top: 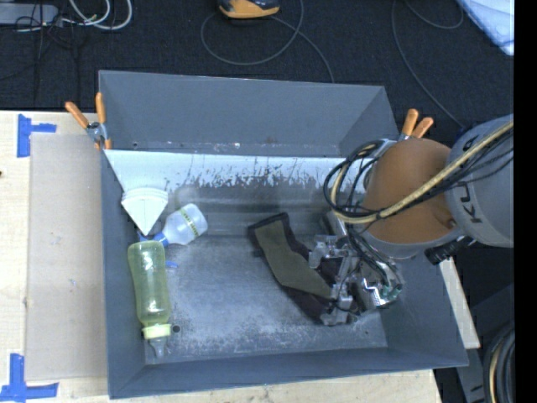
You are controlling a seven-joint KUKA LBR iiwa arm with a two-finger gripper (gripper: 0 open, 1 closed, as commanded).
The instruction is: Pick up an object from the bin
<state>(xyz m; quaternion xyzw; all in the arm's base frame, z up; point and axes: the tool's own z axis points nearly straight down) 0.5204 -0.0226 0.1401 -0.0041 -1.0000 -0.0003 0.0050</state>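
Note:
A dark olive and black fabric piece, folded and limp, lies in the right half of the bin. It runs from the middle towards the front right. My gripper is low over the fabric's right end, near the bin's right wall, and its metal body covers part of the cloth. Whether the fabric is gripped is hidden.
On the bin's left side lie a white funnel, a small clear plastic bottle and a long yellow-green bottle along the left wall. The arm's orange cover and cables hang over the right wall.

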